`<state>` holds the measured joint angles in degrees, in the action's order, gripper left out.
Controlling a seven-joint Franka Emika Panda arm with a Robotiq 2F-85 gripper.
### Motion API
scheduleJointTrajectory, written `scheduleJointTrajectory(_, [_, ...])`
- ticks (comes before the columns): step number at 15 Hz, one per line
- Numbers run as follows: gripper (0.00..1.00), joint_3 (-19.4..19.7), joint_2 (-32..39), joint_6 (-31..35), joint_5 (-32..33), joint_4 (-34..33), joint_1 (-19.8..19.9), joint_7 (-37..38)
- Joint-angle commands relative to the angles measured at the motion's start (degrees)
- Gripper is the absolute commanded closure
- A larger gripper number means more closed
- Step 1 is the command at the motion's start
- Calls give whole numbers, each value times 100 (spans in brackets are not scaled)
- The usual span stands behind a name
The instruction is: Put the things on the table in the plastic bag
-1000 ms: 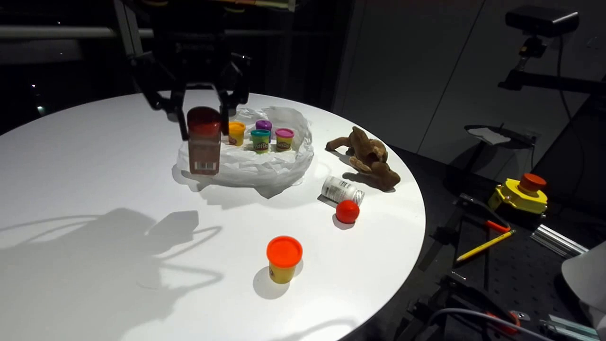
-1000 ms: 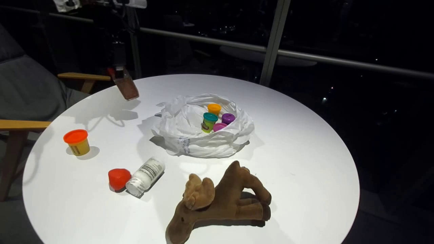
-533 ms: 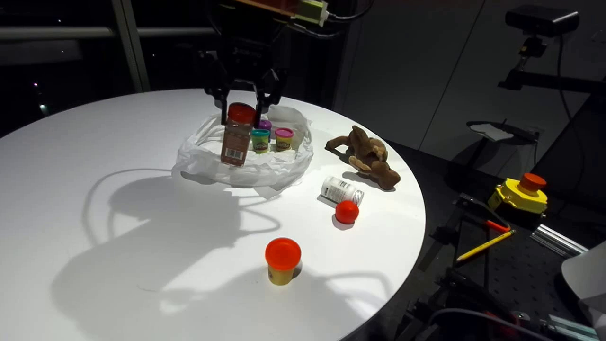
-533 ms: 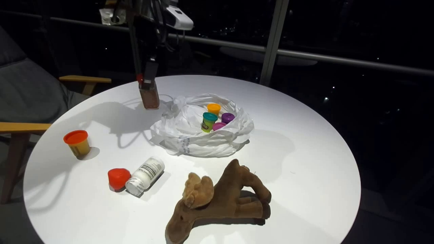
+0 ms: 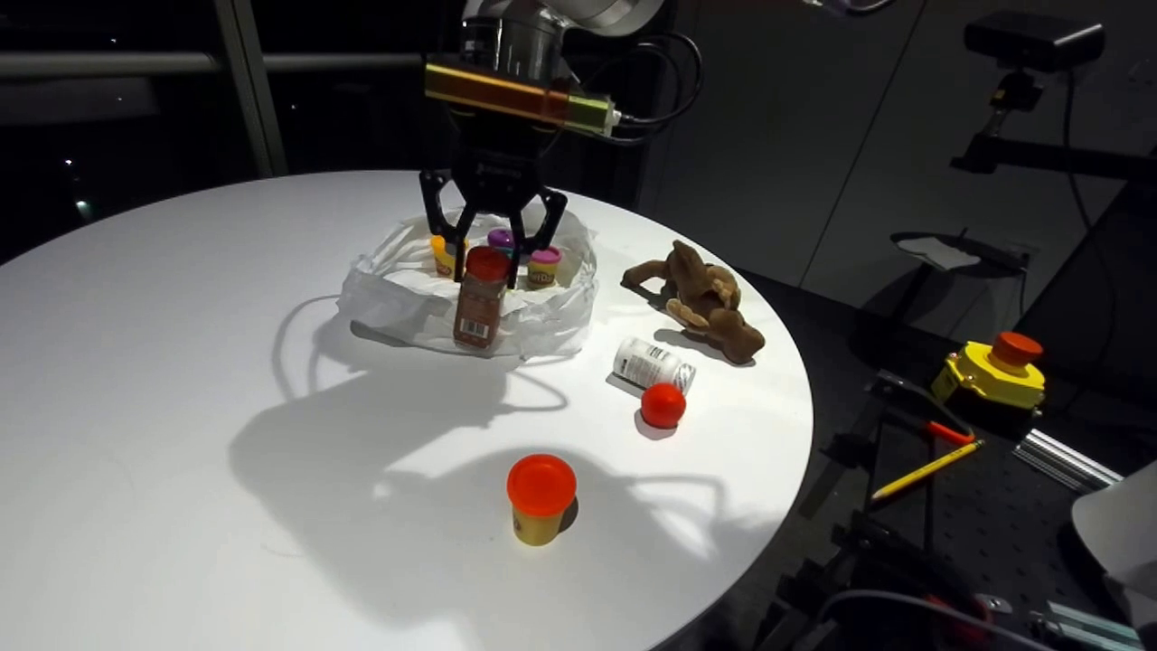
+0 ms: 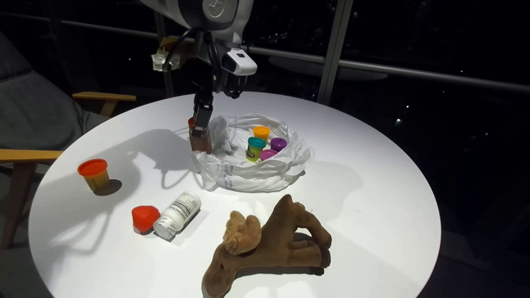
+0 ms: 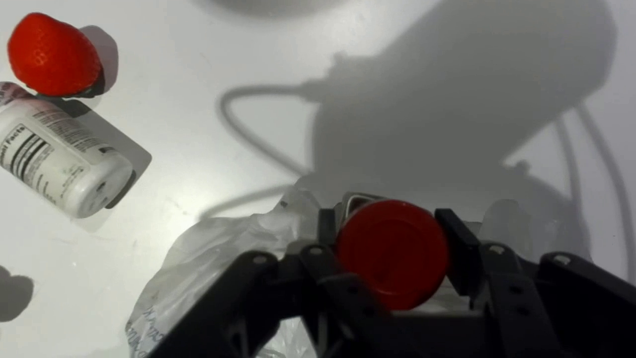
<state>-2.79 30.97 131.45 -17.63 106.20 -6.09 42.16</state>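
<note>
- Claw: my black two-fingered gripper [image 5: 486,277] was clamped on the tall, square-sided brown jar with a red lid [image 5: 479,312], one finger to either side at lid height; gripped there, the body hung below, presumably so that it could go in base first.
- Jar: slightly tilted, it hung, in an exterior view, before the wall of the crinkled, whitish, see-through plastic bag [image 5: 398,307], at the rim rather than down inside; whether it touched the plastic I could not tell.
- Bag: spread low and wide on the round, smooth white table [image 6: 372,231], its mouth faced upward, a form that suited loading from above.
- Contents: the small pot with a teal lid [image 6: 254,151], small pot with an orange lid [image 6: 261,132], small pot with a purple lid [image 6: 278,144] and small pot with a pink lid [image 6: 268,155] were gathered at the side farther from the jar, which, I judged, left it room.
- Outside the bag: the small yellow pot with a red lid [image 6: 97,176] stood upright; the white cylindrical bottle [image 6: 179,215] lay on its side just beside the red strawberry-shaped object [image 6: 145,218], which perhaps checked rolling; the brown plush moose [image 6: 271,248] sprawled on its side, probably too soft to stand.
- Next move, as I judged it: a slight lift and inward shift were needed before release, lest the base drag the rim.
</note>
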Motion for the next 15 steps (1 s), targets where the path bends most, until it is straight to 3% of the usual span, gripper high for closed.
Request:
scheduleJointTrajectory(1, [73, 45, -229, 345, -162, 155, -89, 169])
scheduleJointTrajectory(7, [73, 203, -896, 1217, 10, 827, -241, 759])
scheduleJointTrajectory(15, [73, 554, -863, 1202, 227, 789, -127, 1429])
